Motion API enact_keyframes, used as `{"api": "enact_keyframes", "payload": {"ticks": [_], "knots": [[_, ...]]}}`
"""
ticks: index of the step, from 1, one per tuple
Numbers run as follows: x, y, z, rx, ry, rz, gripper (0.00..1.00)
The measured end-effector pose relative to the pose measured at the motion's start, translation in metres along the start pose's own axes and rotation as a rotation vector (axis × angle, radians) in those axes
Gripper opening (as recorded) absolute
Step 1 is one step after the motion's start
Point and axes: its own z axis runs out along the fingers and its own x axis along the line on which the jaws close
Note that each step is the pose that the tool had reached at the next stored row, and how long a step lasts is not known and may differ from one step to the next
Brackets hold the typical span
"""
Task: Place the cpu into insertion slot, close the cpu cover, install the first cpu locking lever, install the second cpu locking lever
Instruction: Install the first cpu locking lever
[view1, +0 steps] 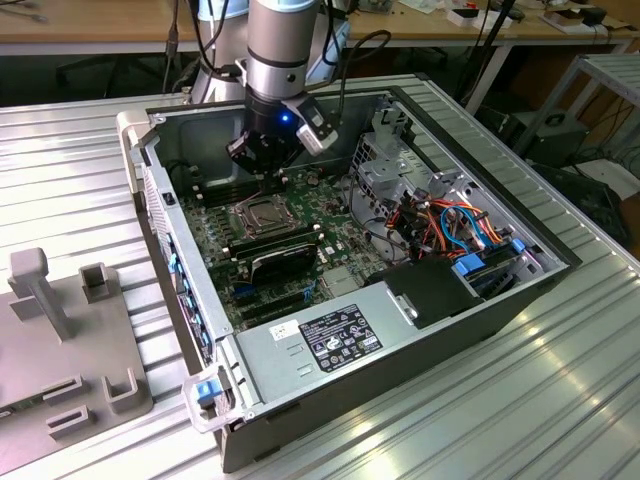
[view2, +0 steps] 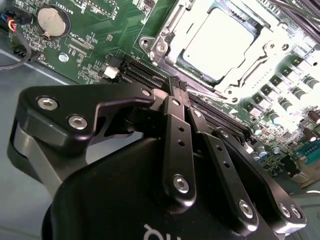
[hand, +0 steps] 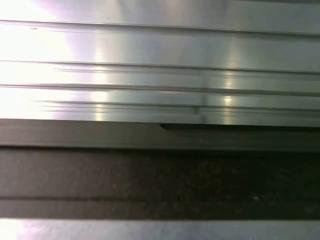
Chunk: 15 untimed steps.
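Power-supply box (view1: 340, 338) carrying black label, print not legible. Motherboard (view2: 100, 45) showing small white silkscreen lettering beside coin cell (view2: 52, 21), reading "BATTERY".

Cpu (view2: 216, 44) in insertion slot (view1: 262, 217), under cpu cover (view2: 240, 75); tool (view1: 262, 160) just behind.

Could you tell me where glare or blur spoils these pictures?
In the second wrist view, glare washes out the cpu and cpu cover, while the claw stays dark; in the first wrist view, ribbed metal blooms white and soft; the exterior view is evenly lit, with the insertion slot readable.
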Motion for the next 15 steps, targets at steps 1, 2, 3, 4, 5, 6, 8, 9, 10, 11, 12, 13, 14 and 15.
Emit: {"api": "enact_keyframes", "payload": {"ticks": [1, 2, 3, 4, 5, 6, 8, 9, 10, 11, 12, 13, 14, 15], "knots": [[0.0, 0.0, 0.001, 0.0, 0.0003, 0.0, 0.11], [0.0001, -0.0001, 0.002, 0.0, 0.0004, 0.0, 0.11], [0.0001, -0.0001, 0.0033, 0.0, 0.0006, 0.0, 0.11], [0.0001, -0.0001, 0.0048, 0.0001, 0.0008, 0.0, 0.11], [0.0002, -0.0001, 0.0061, 0.0001, 0.001, 0.0, 0.11], [0.0002, -0.0001, 0.0079, 0.0, 0.0014, 0.0, 0.11], [0.0003, -0.0001, 0.0102, 0.0, 0.0018, 0.0, 0.11], [0.0003, -0.0001, 0.0104, 0.0001, 0.002, 0.0, 0.11], [0.0001, -0.0002, 0.0104, 0.0002, 0.0022, 0.0, 0.11], [-0.0004, -0.0002, 0.0104, 0.0002, 0.0024, 0.0, 0.11], [-0.0013, -0.0001, 0.0105, 0.0002, 0.0022, 0.0, 0.11], [-0.0028, -0.0002, 0.0106, 0.0001, 0.0019, 0.0, 0.11], [-0.0037, -0.0002, 0.0106, 0.0, 0.0019, 0.0, 0.11], [-0.0045, -0.0002, 0.0107, -0.0001, 0.0017, 0.0, 0.11]]}}
